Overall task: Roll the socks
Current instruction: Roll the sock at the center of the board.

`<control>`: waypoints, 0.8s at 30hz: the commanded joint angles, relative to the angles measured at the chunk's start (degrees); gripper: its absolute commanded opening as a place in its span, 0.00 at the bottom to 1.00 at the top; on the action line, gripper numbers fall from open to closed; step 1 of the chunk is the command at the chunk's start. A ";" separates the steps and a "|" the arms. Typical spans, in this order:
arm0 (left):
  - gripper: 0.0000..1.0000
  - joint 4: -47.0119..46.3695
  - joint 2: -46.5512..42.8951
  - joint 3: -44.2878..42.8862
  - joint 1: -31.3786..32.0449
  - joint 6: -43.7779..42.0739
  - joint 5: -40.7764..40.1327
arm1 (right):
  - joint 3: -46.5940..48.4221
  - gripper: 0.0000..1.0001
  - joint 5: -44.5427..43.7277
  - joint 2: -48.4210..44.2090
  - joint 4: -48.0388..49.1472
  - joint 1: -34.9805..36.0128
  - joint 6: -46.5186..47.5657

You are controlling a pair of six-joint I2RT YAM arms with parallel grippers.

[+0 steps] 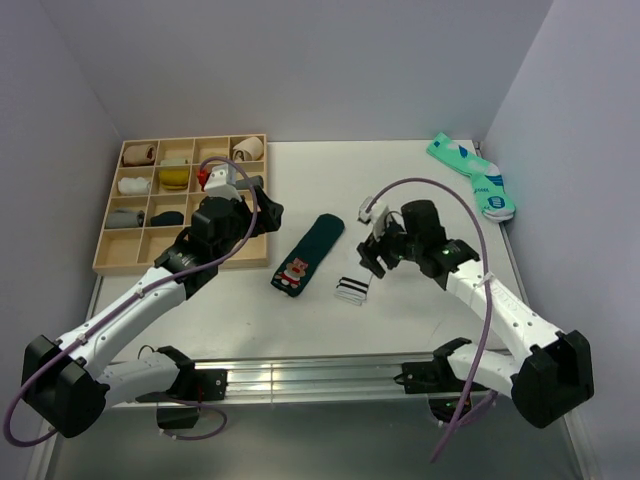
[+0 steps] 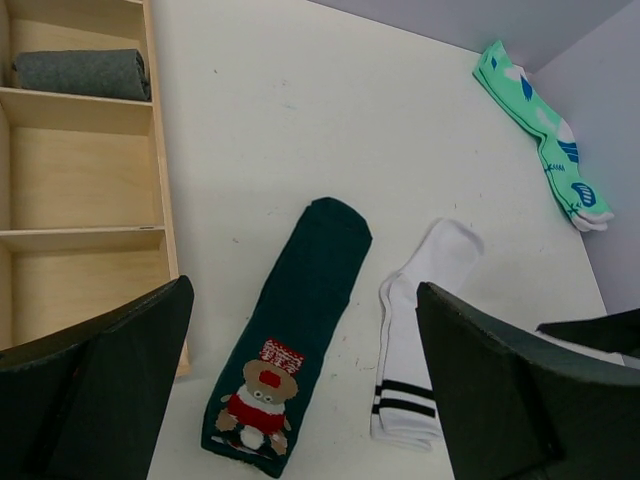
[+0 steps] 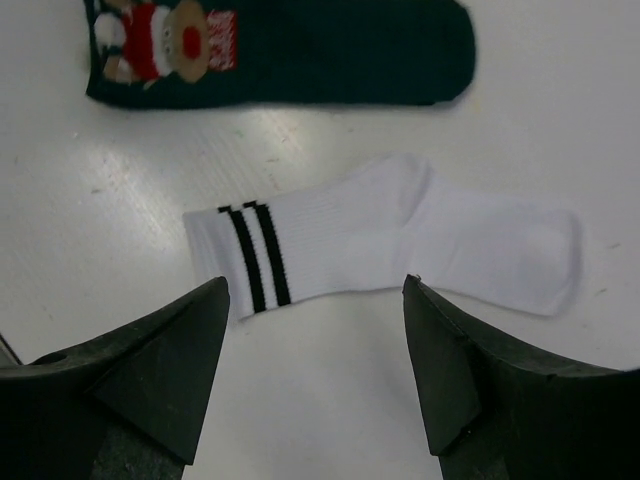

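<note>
- Dark fingers of the left gripper fill the bottom corners of the left wrist view, spread wide with nothing between them.
- Between them, lower down, the dark green sock lies flat and unrolled on the white table.
- Its cuff end carries a red-and-white figure, and its toe points toward the far side of the table.
- Just beside it, on its right in the top view, lies the white sock, also flat and unrolled, with 2 black stripes at the cuff.
- A narrow strip of table separates the 2 socks, so they do not touch.
- Seen from its wrist camera, the right gripper hangs directly above the white sock with its jaws wide apart and holding nothing.
- In the top view this gripper hides most of the white sock, and only the striped cuff shows.
- From above, the left gripper sits over the right edge of the wooden tray, left of the dark green sock.
- Several tray compartments hold rolled socks, among them a grey roll.
- Well apart from everything else, a mint-green pair lies in the far right corner by the wall.
</note>
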State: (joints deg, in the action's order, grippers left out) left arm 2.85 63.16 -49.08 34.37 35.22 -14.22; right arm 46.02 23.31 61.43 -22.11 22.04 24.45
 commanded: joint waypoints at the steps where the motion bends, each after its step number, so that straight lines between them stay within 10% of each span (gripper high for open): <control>1: 1.00 -2.33 -1.46 0.04 0.17 0.64 0.68 | -1.81 0.77 -4.41 1.15 -2.41 4.75 1.83; 24: 0.99 0.31 -1.10 -4.62 0.17 -1.03 -0.55 | -1.73 0.56 -11.79 17.40 -1.80 19.26 0.96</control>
State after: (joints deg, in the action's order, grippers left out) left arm 3.36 63.16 -51.07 34.37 35.14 -14.35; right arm 43.05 13.08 77.01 -25.26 40.16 26.02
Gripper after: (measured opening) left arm 0.994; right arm 0.568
